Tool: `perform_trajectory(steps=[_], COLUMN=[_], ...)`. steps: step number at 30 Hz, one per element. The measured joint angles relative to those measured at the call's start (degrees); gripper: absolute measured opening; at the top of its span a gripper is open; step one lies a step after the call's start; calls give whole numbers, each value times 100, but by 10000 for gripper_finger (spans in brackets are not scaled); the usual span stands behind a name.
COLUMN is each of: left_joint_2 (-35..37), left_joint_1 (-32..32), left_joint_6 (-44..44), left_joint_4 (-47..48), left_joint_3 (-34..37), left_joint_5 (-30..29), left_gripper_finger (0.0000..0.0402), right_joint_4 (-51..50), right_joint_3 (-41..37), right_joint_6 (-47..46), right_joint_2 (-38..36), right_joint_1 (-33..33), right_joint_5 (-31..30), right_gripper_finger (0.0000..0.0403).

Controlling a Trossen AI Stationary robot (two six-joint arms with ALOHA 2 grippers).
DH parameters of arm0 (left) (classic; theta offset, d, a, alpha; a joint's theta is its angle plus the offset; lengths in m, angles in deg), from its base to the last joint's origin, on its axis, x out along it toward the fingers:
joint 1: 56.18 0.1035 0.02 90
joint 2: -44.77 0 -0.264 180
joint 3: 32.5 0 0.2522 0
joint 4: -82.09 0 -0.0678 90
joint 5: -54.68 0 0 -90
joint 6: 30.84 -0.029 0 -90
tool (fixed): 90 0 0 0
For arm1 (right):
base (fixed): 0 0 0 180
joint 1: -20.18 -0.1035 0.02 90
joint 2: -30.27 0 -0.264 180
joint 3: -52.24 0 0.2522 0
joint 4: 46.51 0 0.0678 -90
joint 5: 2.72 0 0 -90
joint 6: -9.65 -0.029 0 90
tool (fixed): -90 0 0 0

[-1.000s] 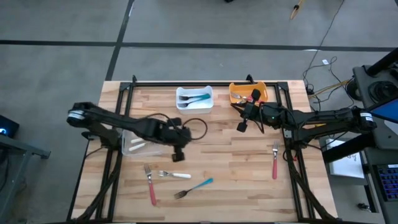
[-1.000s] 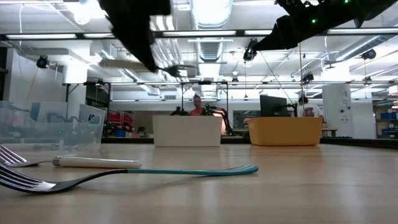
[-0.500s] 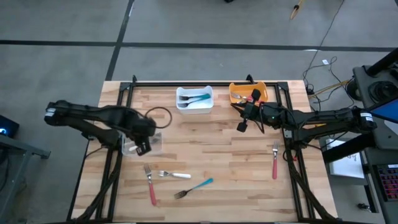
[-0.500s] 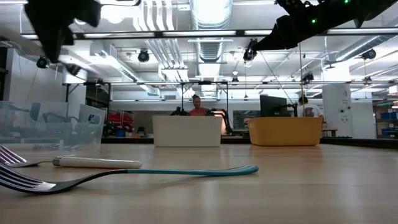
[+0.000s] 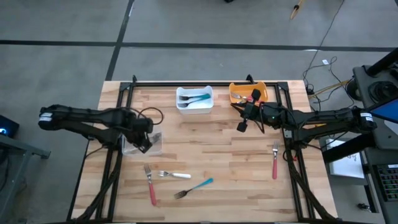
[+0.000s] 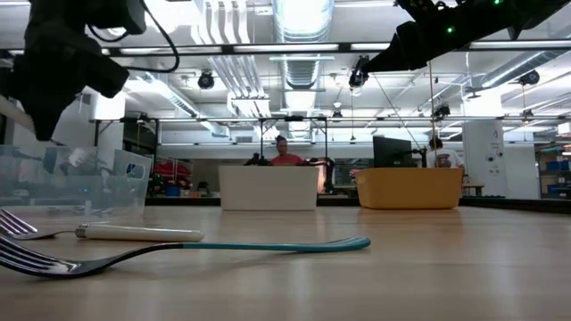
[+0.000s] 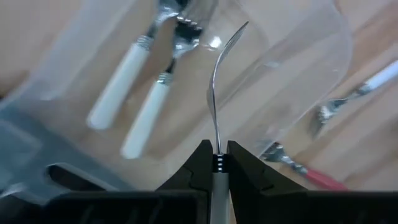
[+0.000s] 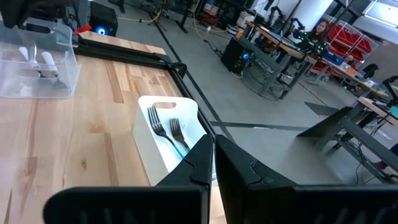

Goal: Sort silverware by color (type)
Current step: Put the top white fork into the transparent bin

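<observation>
My left gripper (image 5: 144, 140) hangs over the clear bin (image 5: 155, 147) at the table's left, shut on a white-handled piece of silverware (image 7: 214, 106). Two white-handled forks (image 7: 134, 93) lie in that bin. On the wood near the front lie a red fork (image 5: 151, 185), a white-handled fork (image 5: 171, 175) and a teal fork (image 5: 195, 186). Another red fork (image 5: 274, 162) lies at the right. My right gripper (image 5: 241, 126) is shut and holds nothing, raised in front of the orange bin (image 5: 249, 92). My left gripper pinches the white handle (image 7: 218, 177) between its two fingers, right where the handle meets the metal neck. The fingers come from above, pointing down, and lie across the piece. The metal head (image 7: 227, 46) sticks out beside the fingers, edge-on, over the inside of the clear bin.
A white bin (image 5: 194, 98) with teal forks stands at the back centre, next to the orange bin. Black frame rails (image 5: 118, 99) run along the table's back and sides. Bare wood lies in the middle of the table (image 5: 217, 155).
My left gripper has carried the white-handled piece from the middle of the table toward the left edge, and it is now over the clear bin. Its wrist has rolled and tipped to point more steeply down. It has stayed shut on the piece.
</observation>
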Motion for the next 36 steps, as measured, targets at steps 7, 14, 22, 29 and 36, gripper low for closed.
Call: perform_trajectory(steps=[7, 14, 22, 29, 36], left_joint_2=[101, 171, 125, -17, -256], left_joint_1=[335, 432, 434, 432, 434], left_joint_6=[-161, -195, -113, 4, 34], left_joint_4=[-279, -341, -430, -482, -492], left_joint_3=[311, 417, 425, 425, 436], left_joint_5=[434, 572, 594, 469, 250], left_gripper_finger=[13, 13, 13, 14, 14], right_joint_4=[4, 4, 7, 7, 6], right_joint_3=[0, 0, 0, 0, 0], right_joint_6=[6, 35, 48, 52, 51], right_joint_2=[2, 2, 1, 1, 2], right_joint_1=[0, 0, 0, 0, 0], right_joint_5=[-1, -1, -1, -1, -1], right_gripper_finger=[9, 9, 9, 9, 9])
